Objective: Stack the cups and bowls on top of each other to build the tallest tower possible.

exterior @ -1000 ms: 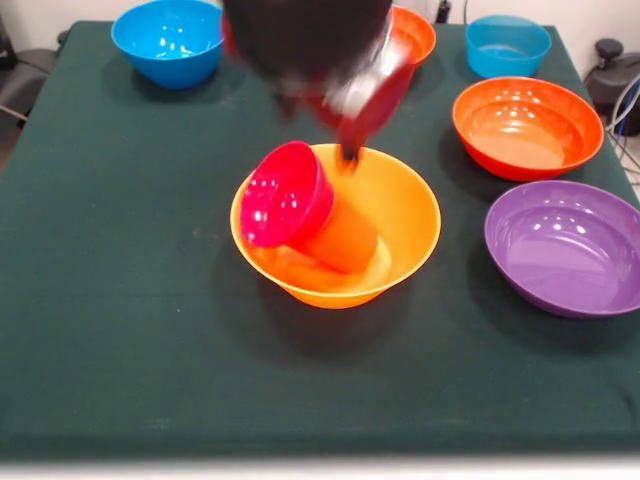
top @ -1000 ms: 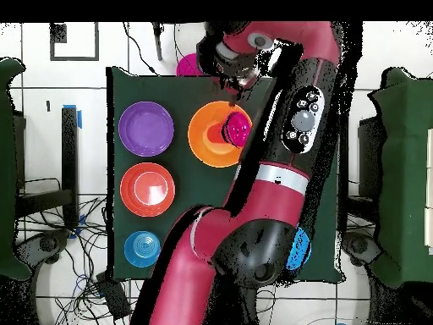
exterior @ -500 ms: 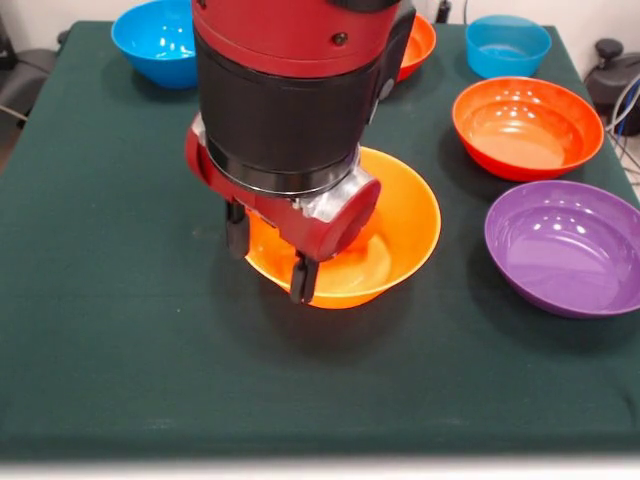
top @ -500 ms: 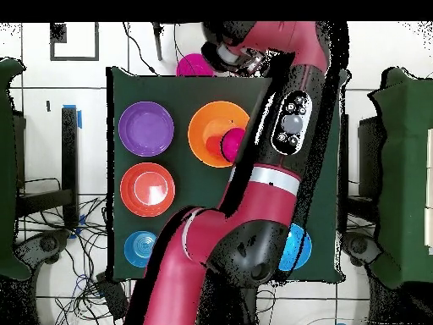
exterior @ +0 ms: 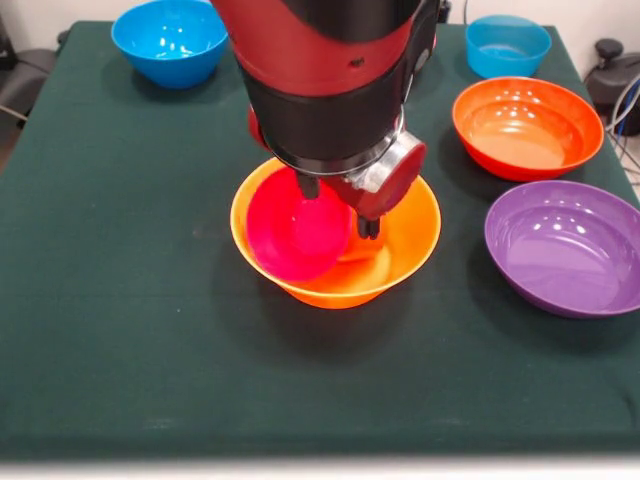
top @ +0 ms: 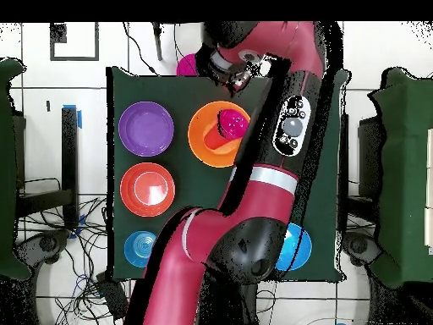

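Lighting: bright, even, from above; soft shadows under each bowl on the dark green tabletop (exterior: 120, 300). Glare: white highlights on the purple bowl (exterior: 566, 246) and the orange-red bowl (exterior: 527, 125). Focus: front view sharp, with no motion blur on the arm (exterior: 330, 80).

bowls (exterior: 527, 126) – glossy smooth plastic (bright glints) | table (exterior: 120, 300) – matt green cloth

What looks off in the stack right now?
The small magenta bowl is tipped on its side inside the large yellow-orange bowl, mouth facing outward rather than up. The gripper hangs in front of it.
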Robot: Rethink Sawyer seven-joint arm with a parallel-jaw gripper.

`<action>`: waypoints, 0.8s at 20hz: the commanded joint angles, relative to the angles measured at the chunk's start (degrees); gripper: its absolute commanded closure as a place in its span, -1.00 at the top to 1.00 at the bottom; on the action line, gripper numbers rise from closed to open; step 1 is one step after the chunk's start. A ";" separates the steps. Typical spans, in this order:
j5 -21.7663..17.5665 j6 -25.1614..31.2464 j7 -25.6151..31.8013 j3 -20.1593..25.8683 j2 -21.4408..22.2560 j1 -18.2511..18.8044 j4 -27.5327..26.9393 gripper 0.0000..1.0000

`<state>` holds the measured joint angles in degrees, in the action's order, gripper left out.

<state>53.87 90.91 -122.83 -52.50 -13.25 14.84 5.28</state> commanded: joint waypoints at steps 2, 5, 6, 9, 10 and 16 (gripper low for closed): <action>-2.42 -7.45 14.99 4.26 -5.43 1.70 1.13 1.00; -3.02 -8.38 15.51 3.89 -5.70 1.79 0.99 1.00; -3.83 -8.76 15.44 4.73 -5.47 1.35 1.59 1.00; -5.06 -9.17 15.93 5.88 -5.29 0.63 2.36 1.00; -4.68 -8.22 15.98 5.93 -5.61 0.52 2.38 1.00; -3.37 -8.79 15.72 6.18 -7.22 0.96 2.00 1.00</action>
<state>52.94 84.29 -122.83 -52.22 -18.00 15.69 5.24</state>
